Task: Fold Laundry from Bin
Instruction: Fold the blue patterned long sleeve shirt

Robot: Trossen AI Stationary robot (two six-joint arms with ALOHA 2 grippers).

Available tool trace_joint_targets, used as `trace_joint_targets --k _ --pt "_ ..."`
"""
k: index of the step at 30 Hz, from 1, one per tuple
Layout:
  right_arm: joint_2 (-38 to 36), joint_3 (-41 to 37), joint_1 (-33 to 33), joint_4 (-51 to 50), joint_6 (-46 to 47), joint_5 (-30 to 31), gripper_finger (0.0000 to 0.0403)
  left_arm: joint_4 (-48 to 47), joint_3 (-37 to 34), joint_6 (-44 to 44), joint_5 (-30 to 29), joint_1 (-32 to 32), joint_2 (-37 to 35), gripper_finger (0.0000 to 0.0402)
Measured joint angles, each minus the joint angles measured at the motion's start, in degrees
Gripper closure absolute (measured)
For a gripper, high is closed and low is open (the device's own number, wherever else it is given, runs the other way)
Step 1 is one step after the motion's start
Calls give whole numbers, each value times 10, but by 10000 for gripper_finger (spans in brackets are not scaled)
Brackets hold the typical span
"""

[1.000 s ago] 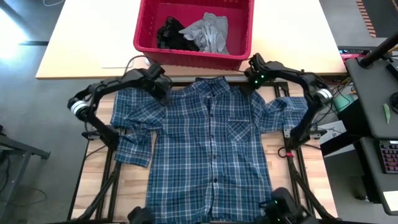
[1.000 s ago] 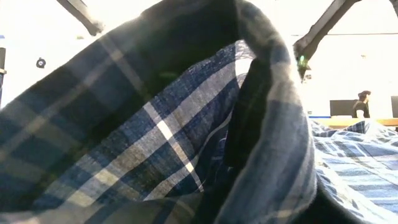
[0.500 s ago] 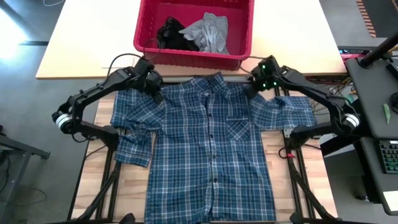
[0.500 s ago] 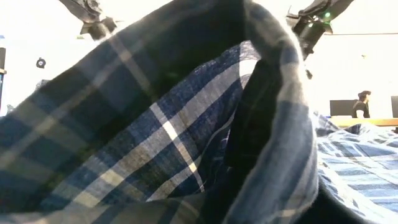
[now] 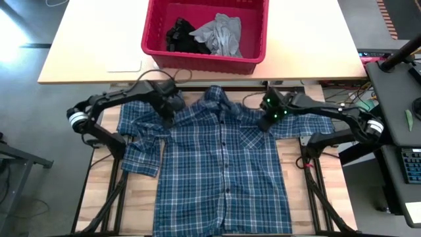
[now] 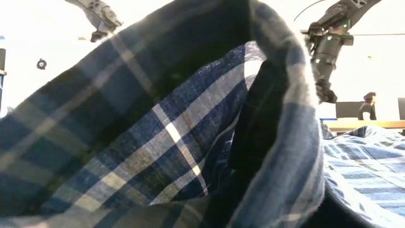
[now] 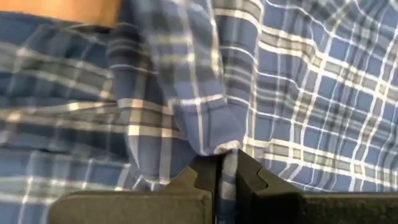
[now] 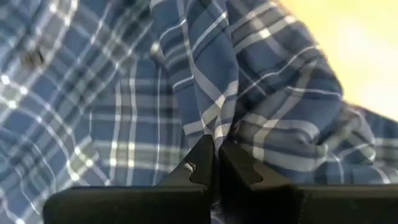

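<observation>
The blue-and-white plaid shirt [image 5: 223, 164] lies front up on the wooden table, buttons down its middle and its hem at the near edge. My left gripper [image 5: 172, 108] is shut on its left shoulder, my right gripper [image 5: 268, 120] on its right shoulder. The collar [image 5: 217, 95] bunches between them. At the far side stands the red bin [image 5: 152, 41], holding a black garment [image 5: 181, 34] and a grey T-shirt [image 5: 222, 34]. In the low view, plaid cloth [image 6: 158, 139] fills most of the picture. My left gripper pinches a raised fold of the shirt's left shoulder cloth [image 7: 214, 144] between its two fingers, coming steeply from above. The fold rises to the fingers; the rest of the shirt lies on the table. My right gripper pinches a raised fold of the right shoulder cloth [image 8: 214, 127] between its two fingers, slanting down from above. The cloth rises to the fingers in a ridge, and the shirt's body stays on the table.
A pale tabletop [image 5: 85, 39] carries the bin beyond the wooden table. A white flat object [image 5: 123, 64] lies left of the bin. Desks with a keyboard [image 5: 411, 164] stand at the right. A person [image 6: 367, 104] shows far off in the room.
Both grippers, shut the whole time, have gone from the shirt's far edge toward the near edge, the right one farther. The shoulders came with them, and the collar area has bunched up. The shirt's lower body and hem stayed in place.
</observation>
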Motion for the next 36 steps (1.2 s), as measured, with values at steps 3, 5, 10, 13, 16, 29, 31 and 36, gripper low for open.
trace_joint_targets --k 3,5,10,13,16,29,31,36 --pt "7 -6 5 -10 -2 15 394 3 0 5 -12 -6 16 401" --pt "13 -7 5 -9 -9 16 394 11 0 5 -26 -6 24 401" --pt "34 -13 5 -15 -51 15 394 15 0 16 -32 -7 41 401" --pt "47 -14 5 -16 -71 16 394 13 0 24 -29 -9 50 401" --pt "54 -14 5 -16 -93 16 394 15 0 33 -30 -9 53 401" --pt "53 5 5 -15 -210 0 322 21 0 31 -42 -11 52 401" --pt "52 14 9 -14 -231 -10 289 21 0 31 -42 -11 52 401" --pt "51 22 34 -10 -312 -1 222 22 0 30 -42 -11 52 401"
